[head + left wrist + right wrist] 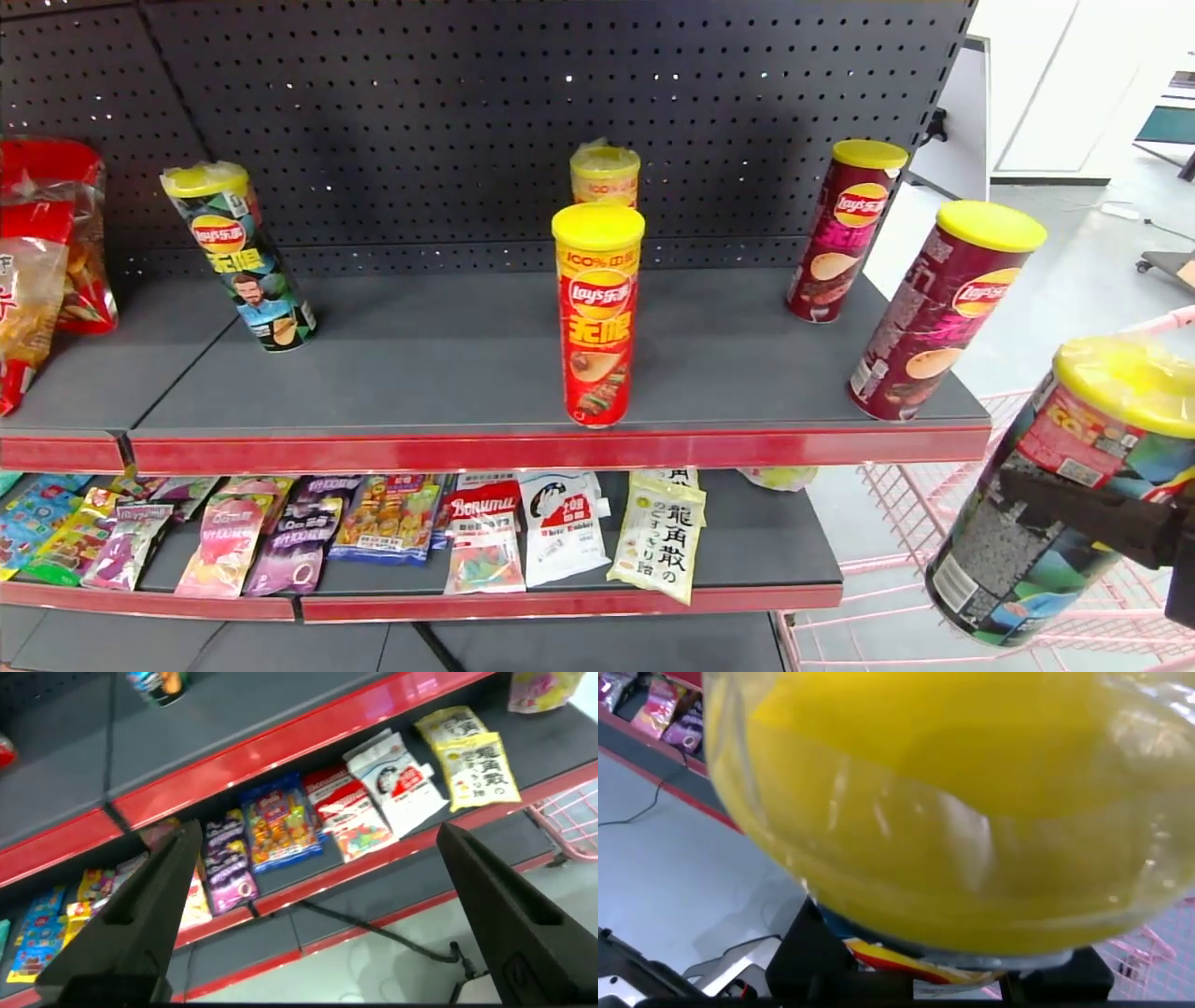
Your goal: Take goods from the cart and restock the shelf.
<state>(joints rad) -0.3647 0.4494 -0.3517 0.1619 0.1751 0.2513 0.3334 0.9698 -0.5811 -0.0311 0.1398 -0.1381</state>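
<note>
My right gripper [1074,509] is shut on a chips can [1046,523] with a green and black label and a plastic-covered yellow lid [952,793]. It holds the can tilted, off the shelf's right end and above the pink cart [887,523]. One black finger [1092,509] crosses the can's side. My left gripper [318,924] is open with nothing in it, in front of the lower shelf's snack bags [280,831]. On the upper shelf [448,383] stand a matching green can [245,261], a red can [597,317] and two maroon cans [843,233], [938,313].
A second red can [605,175] stands behind the front one. Red snack bags [47,252] fill the shelf's far left. Several flat bags [392,532] line the lower shelf. Wide bare shelf lies between the green can and the red can.
</note>
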